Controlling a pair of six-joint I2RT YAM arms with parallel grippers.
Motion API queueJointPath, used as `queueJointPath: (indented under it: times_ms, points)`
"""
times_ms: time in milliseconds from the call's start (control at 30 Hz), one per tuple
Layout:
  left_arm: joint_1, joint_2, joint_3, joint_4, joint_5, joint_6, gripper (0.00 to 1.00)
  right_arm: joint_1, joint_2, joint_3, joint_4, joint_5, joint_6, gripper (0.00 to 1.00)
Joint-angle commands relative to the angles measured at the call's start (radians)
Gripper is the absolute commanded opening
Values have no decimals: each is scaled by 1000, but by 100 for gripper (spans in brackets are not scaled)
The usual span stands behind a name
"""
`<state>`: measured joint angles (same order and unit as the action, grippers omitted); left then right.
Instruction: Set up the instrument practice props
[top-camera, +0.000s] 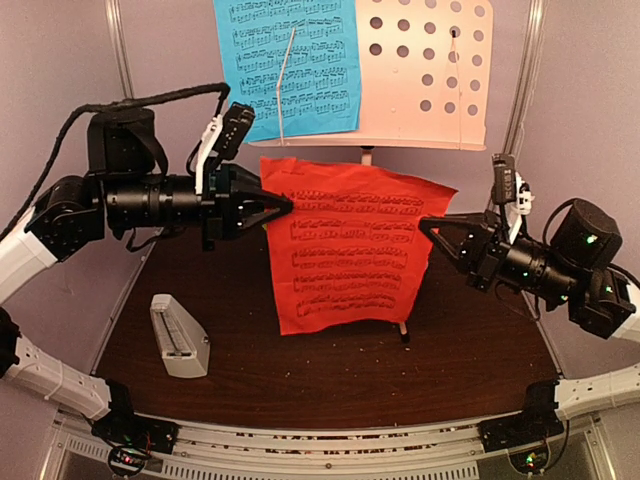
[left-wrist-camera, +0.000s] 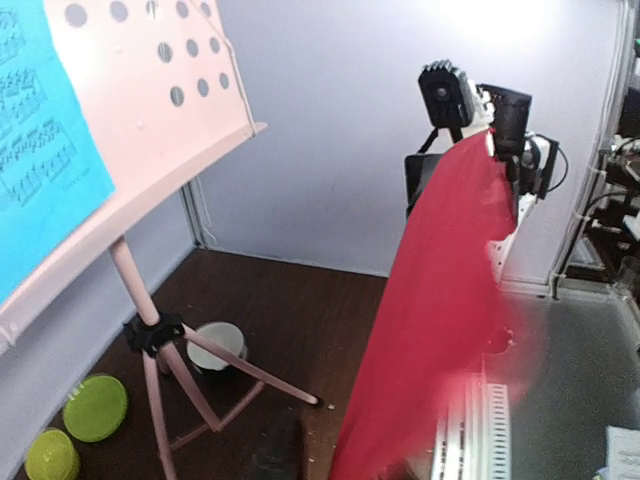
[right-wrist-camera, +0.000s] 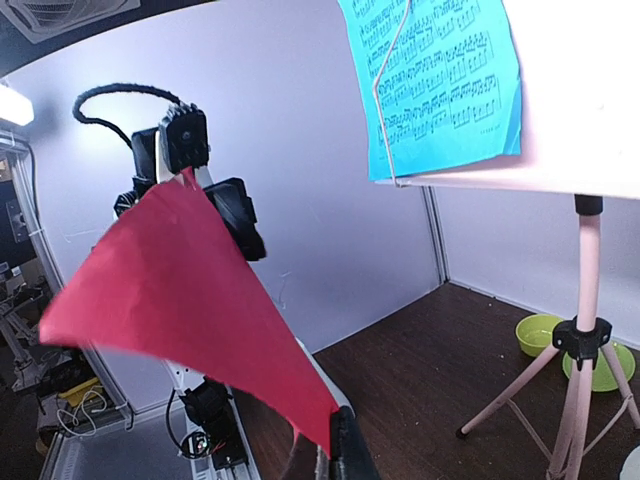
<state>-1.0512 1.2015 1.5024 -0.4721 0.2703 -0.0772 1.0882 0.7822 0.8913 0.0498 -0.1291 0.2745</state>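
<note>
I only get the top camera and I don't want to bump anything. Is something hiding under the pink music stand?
Observer: Yes. The left wrist view shows a small white bowl on the table, close to the stand's tripod legs.
Operator: Anything else down there?
Observer: A green plate and a green bowl lie beside the legs too.
Operator: Is the red page touching the table?
Observer: It doesn't look so. In the right wrist view the red page has its visible edges up in the air.
</note>
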Motion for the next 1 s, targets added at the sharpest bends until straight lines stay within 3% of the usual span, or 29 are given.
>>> queueJointPath:
  times_ms: [0, 133, 300, 500, 667, 967]
  points:
    - [-4, 32, 13, 163, -62, -29, 35, 4, -29, 79, -72, 6, -31, 0]
    - [-4, 74, 51, 186, -44, 7, 42, 4, -41, 136, -124, -13, -39, 0]
    - [-4, 96, 73, 276, 73, -7, 40, 3, -61, 189, -175, 14, -49, 0]
    - [-22, 160, 172, 328, 172, -52, 23, -3, -51, 261, -219, 60, -66, 0]
    - [-44, 225, 303, 303, 180, -57, 0, -22, -38, 325, -266, 150, -79, 0]
    - [-46, 351, 535, 291, 57, -97, 0, -63, 69, 504, -316, 307, -119, 0]
